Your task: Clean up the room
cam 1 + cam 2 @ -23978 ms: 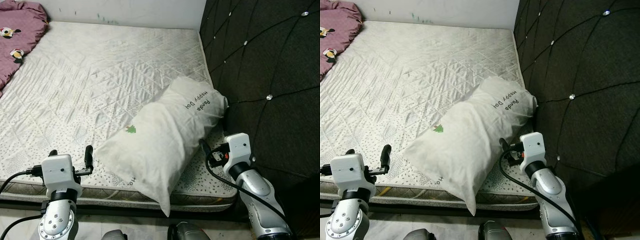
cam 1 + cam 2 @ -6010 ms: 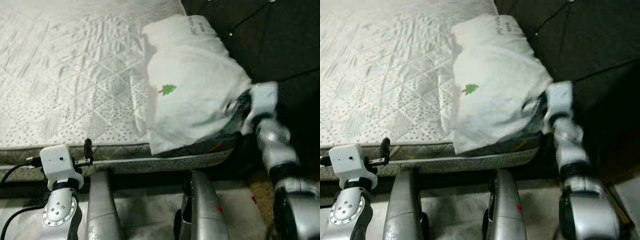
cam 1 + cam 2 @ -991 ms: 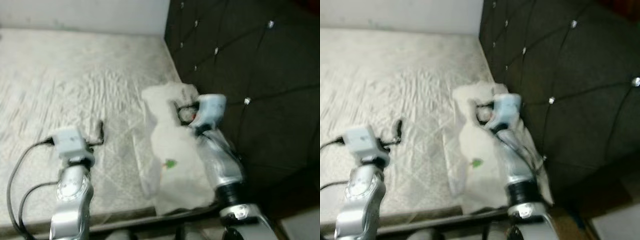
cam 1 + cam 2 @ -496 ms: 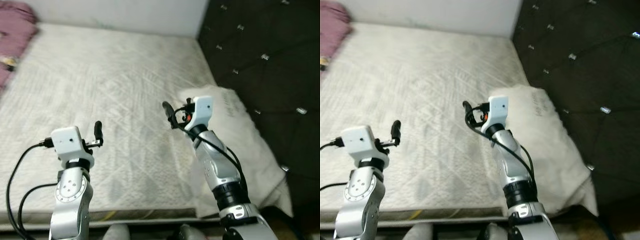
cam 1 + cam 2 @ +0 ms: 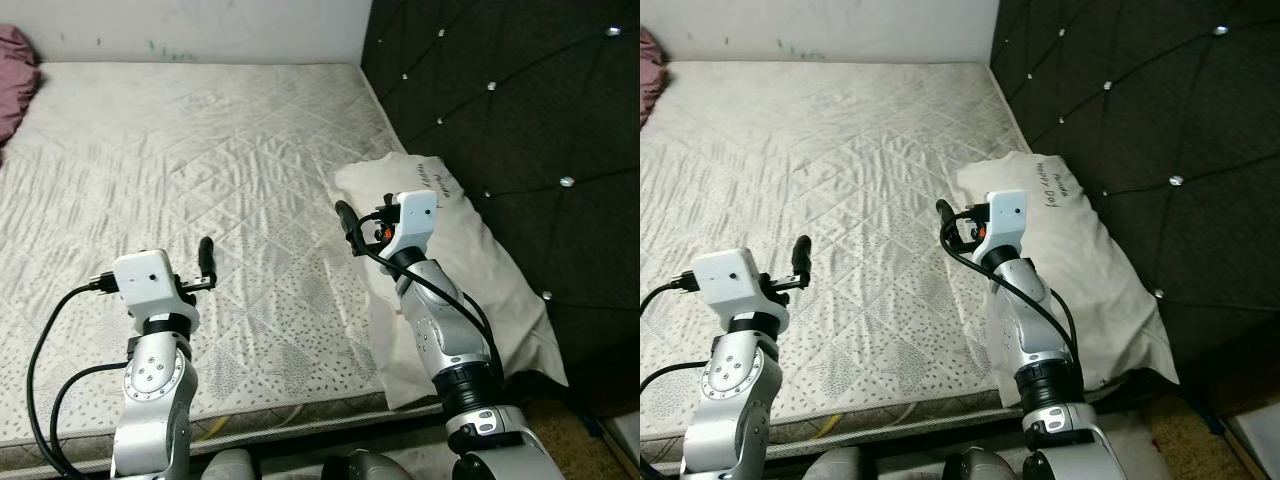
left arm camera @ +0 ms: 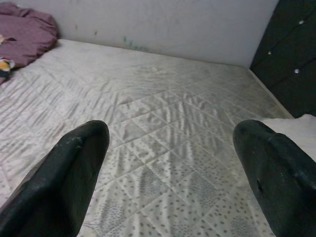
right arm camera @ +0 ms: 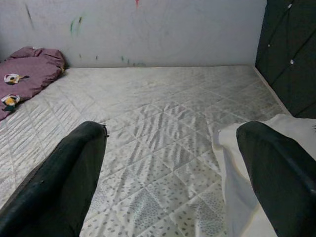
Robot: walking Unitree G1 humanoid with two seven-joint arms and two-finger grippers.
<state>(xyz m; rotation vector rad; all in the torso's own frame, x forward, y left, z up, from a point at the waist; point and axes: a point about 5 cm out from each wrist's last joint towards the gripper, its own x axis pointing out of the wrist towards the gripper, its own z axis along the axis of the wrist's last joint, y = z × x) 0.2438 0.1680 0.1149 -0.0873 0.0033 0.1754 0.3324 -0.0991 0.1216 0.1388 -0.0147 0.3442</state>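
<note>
Closest to the camera, two silver robot arms reach forward over the near edge of a bed. The left gripper (image 5: 207,262) hangs above the bare quilted mattress (image 5: 200,150), its jaws spread wide apart with nothing between them. The right gripper (image 5: 347,228) is raised a little farther in, over the mattress just beside the pillow, and its jaws are also spread wide and empty.

The white pillow (image 5: 470,290) lies along the right side of the bed, against the dark tufted headboard (image 5: 520,120). Its long axis runs from the near right corner of the mattress, where one end overhangs the edge, back along the headboard. Small dark lettering shows on its far end (too small to read fully).

From the right gripper, the pillow lies to the right and slightly below, with the right forearm crossing over its near portion. The right arm is plainly the nearer one; the left gripper is well apart from the pillow, with open mattress between them.

Farther back, a crumpled purple blanket (image 7: 27,74) with small cartoon patches sits at the far left corner of the bed. Beyond it stands a pale wall (image 7: 148,29) with a few faint marks.

Judging by its position, the pillow looks set in place by the headboard, and the blanket seems the likeliest item left to tidy.
</note>
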